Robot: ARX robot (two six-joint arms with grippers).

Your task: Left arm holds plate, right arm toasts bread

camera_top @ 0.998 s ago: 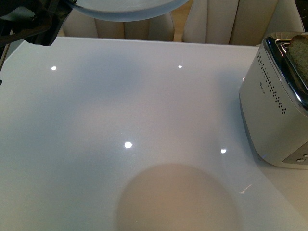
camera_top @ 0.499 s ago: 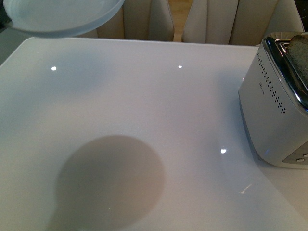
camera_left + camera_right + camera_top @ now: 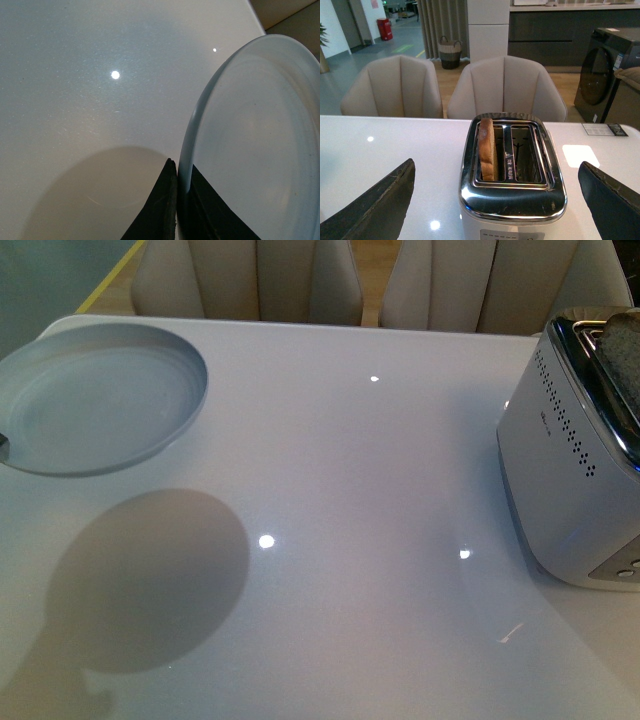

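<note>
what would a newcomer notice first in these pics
The chrome-topped toaster on the right of the table draws the eye, with one slice of bread standing up in it and the right gripper open in front of it. Next comes the empty plate at the far left, clamped by its rim in the left gripper and casting a round shadow on the glossy white top.

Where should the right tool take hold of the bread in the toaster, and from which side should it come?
I would grip the bread by its top crust, coming straight down from above, one finger on each flat face. The slice stands upright in one slot of the toaster, so only its upper part is free. The right tool is open, wide enough.
</note>
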